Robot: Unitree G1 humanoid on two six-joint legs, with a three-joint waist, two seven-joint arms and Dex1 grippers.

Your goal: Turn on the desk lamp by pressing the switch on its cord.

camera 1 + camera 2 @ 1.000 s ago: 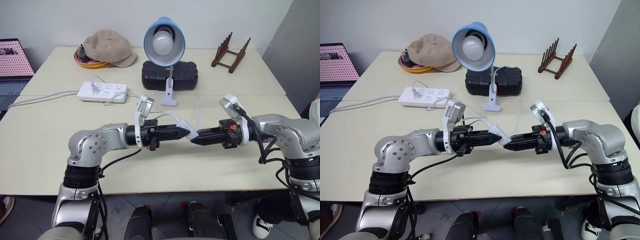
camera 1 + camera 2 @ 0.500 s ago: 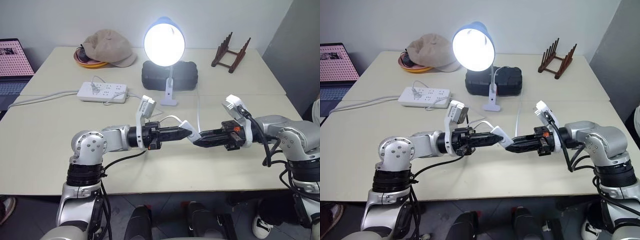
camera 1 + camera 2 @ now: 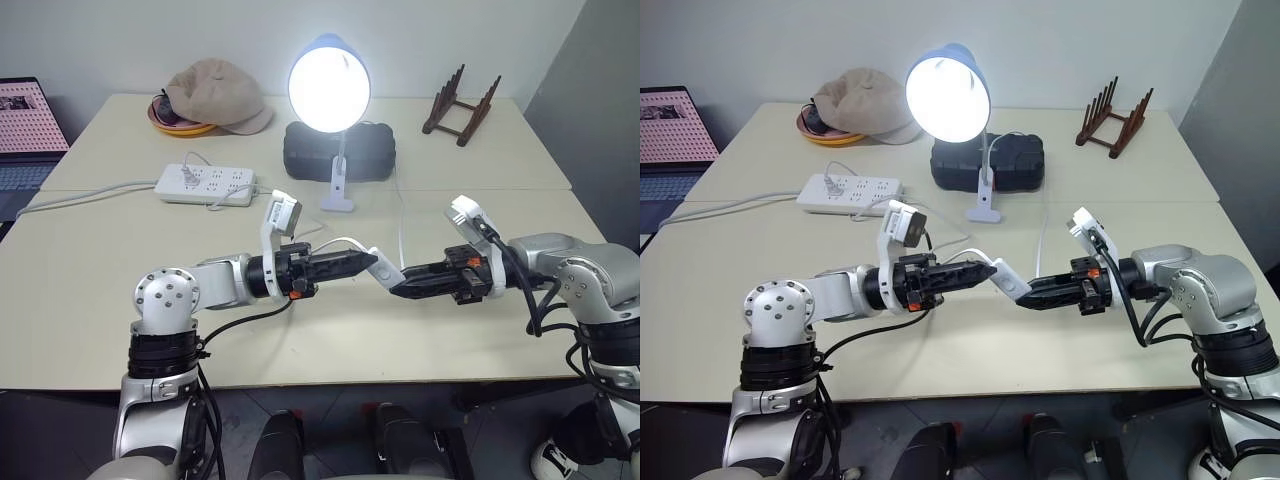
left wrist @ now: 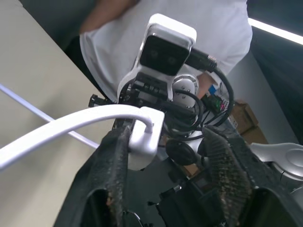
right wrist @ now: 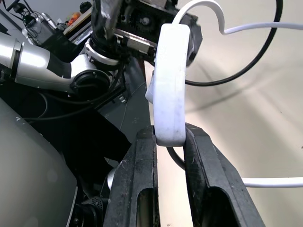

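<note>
Right wrist view puts the switch [image 5: 169, 85] standing lengthwise out of the right gripper [image 5: 169, 142], whose jaws are clenched on its near end. Seen from the head, that switch hangs above the worktop [image 3: 90, 290] between both hands, its long axis slanting along the line from one gripper to the other, the cord [image 3: 335, 243] arcing off its far end. The left gripper [image 4: 180, 156] points level toward the right one with jaws released; one finger [image 4: 111, 175] just touches the switch. The desk lamp [image 3: 329, 85] behind glows, so the press looks done.
</note>
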